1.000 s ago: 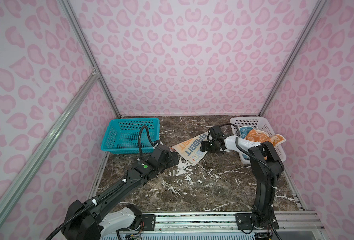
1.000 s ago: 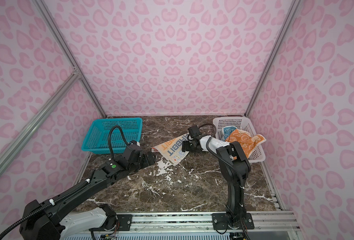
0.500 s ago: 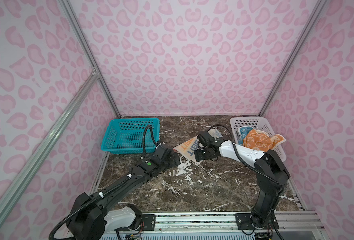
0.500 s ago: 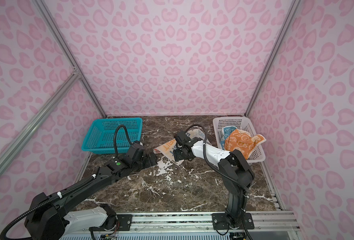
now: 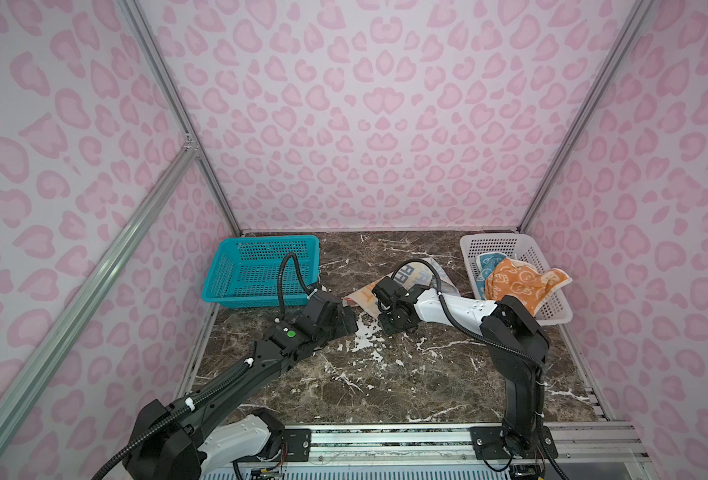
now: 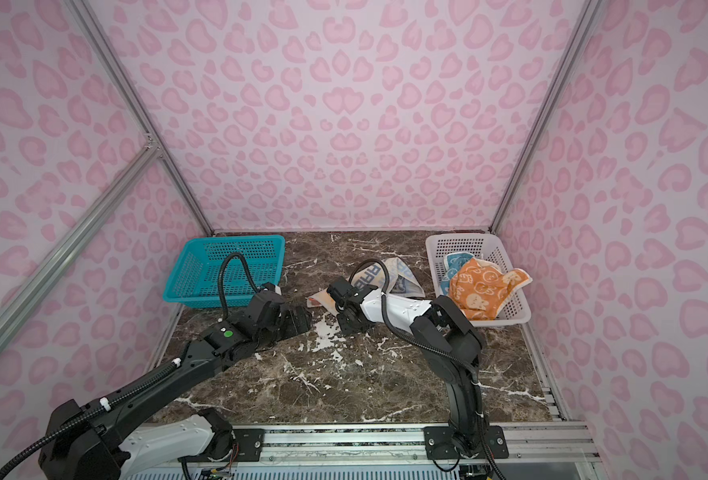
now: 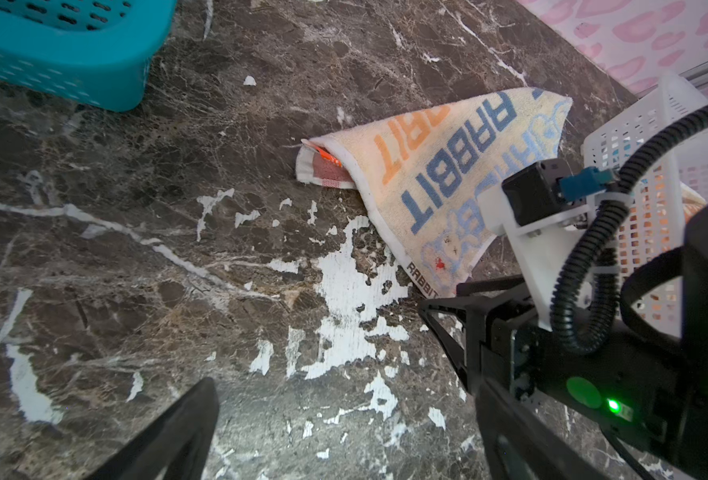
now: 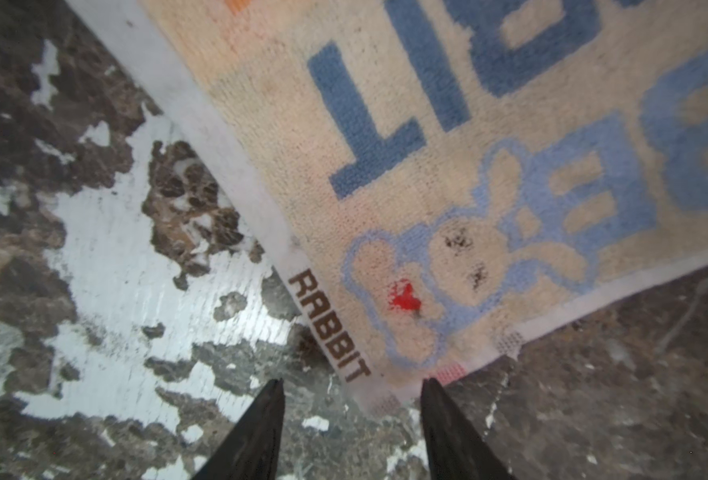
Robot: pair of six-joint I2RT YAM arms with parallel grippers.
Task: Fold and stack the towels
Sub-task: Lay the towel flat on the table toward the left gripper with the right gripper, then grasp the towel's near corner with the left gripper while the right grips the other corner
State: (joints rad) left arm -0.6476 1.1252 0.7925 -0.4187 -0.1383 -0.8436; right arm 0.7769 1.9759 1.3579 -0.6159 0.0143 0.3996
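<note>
Top views: right arm (image 5: 456, 309) now at near corner of cream towel (image 5: 362, 296); second ago it sat at towel's far edge, by white basket (image 5: 493, 239). Towel rumpled, mid-desk (image 5: 385, 374). Orange towel (image 5: 514, 286) and blue towel (image 5: 485, 266) in that basket, unfolded. Left arm (image 5: 286, 340) barely shifted, just beside cream towel.

Left wrist: left fingers (image 7: 178, 432) released wide, grasping nothing. One towel corner curled under.

Right wrist: right fingers (image 8: 252, 432) straddle corner, narrowing, gap remains, nothing clenched yet. Judgement: corner pinch starting; first fold pending.
</note>
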